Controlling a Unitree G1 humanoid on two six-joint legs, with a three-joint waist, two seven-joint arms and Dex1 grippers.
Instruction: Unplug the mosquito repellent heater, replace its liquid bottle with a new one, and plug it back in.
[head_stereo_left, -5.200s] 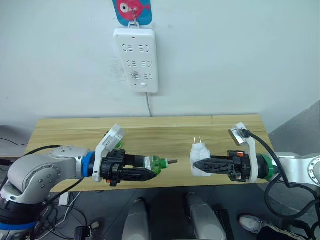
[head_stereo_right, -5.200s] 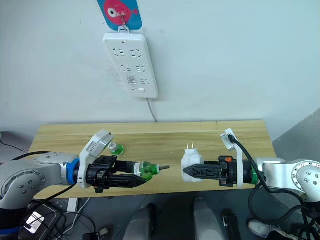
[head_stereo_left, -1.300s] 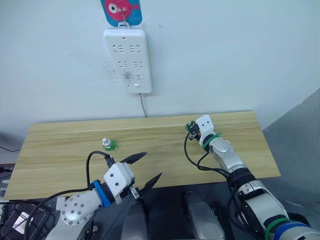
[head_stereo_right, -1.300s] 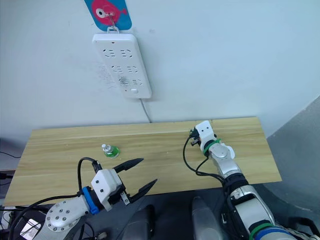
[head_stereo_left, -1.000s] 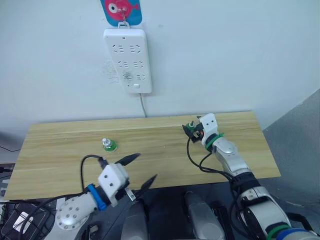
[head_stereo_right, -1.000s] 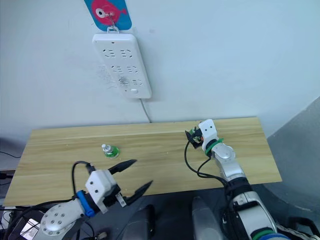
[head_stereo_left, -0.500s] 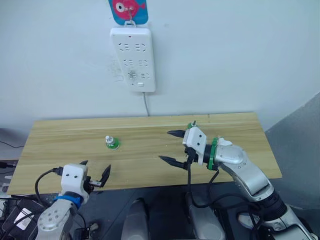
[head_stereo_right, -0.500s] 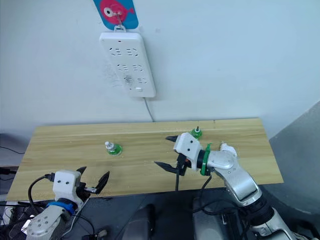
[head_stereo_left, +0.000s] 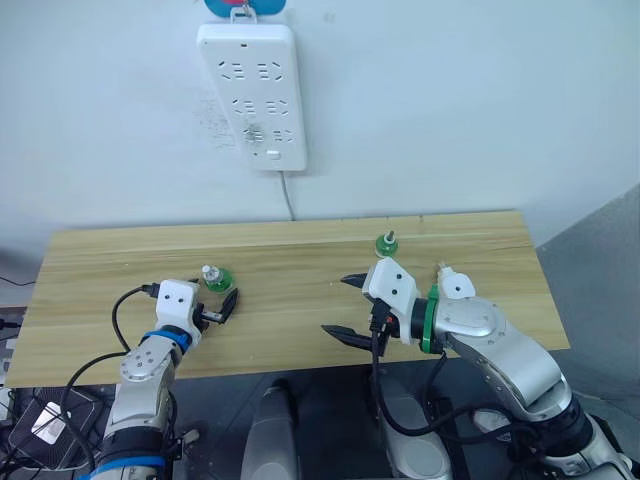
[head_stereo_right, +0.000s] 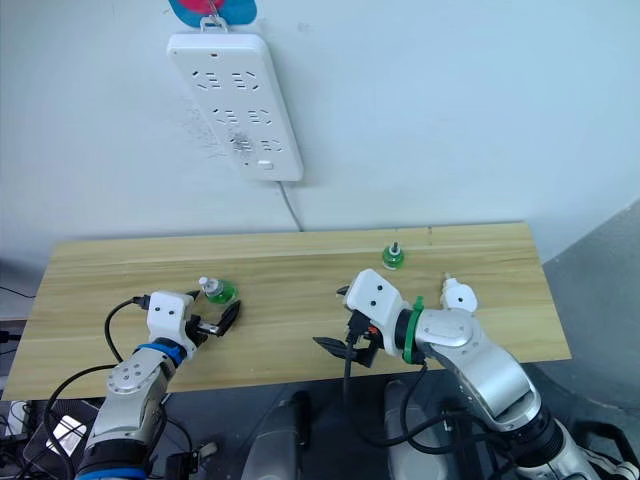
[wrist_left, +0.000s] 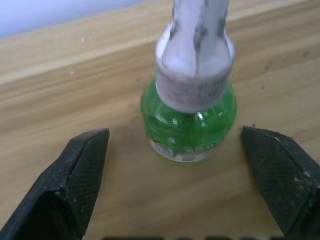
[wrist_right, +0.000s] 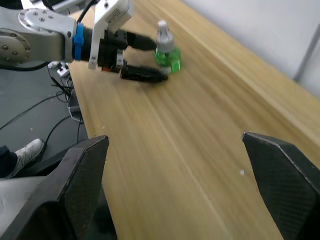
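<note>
Our left gripper (head_stereo_left: 222, 303) rests low on the counter (head_stereo_left: 300, 262), fingers spread to either side of a green bottle (wrist_left: 189, 112) with a white cap, not touching it. Further right, our right gripper (head_stereo_left: 344, 307) hovers at the counter's front edge, spread wide and holding nothing. A second green bottle (head_stereo_left: 386, 243) stands behind it. We can make out the white heater on the counter, just behind our right arm.

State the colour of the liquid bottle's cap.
Whitish grey, on the small green liquid bottle; left wrist view shows it best.
</note>
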